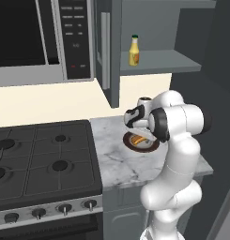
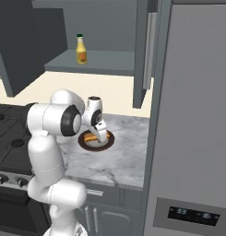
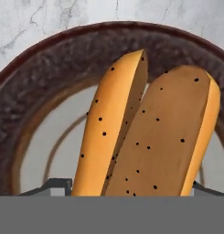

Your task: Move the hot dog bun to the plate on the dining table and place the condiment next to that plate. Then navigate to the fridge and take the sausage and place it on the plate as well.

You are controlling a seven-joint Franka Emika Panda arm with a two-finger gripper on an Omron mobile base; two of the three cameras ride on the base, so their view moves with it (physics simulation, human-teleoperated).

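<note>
We had end effector [image 2: 103, 137] right over hot dog bun [image 3: 145, 132], bun long axis running straight ahead between fingertips [image 3: 58, 185]; jaws part-closed, grip unconfirmed.

The white arm bends over the marble counter [image 2: 119, 161], its gripper [image 2: 102, 137] pointing straight down onto the bun [image 2: 90, 137] in the dark-rimmed plate [image 2: 97, 147], near the counter's back edge. Up on the open cabinet shelf [image 2: 105, 62] stands a yellow bottle [image 2: 80, 50], upright, with the fridge [image 2: 193, 129] along the counter's right edge.
</note>
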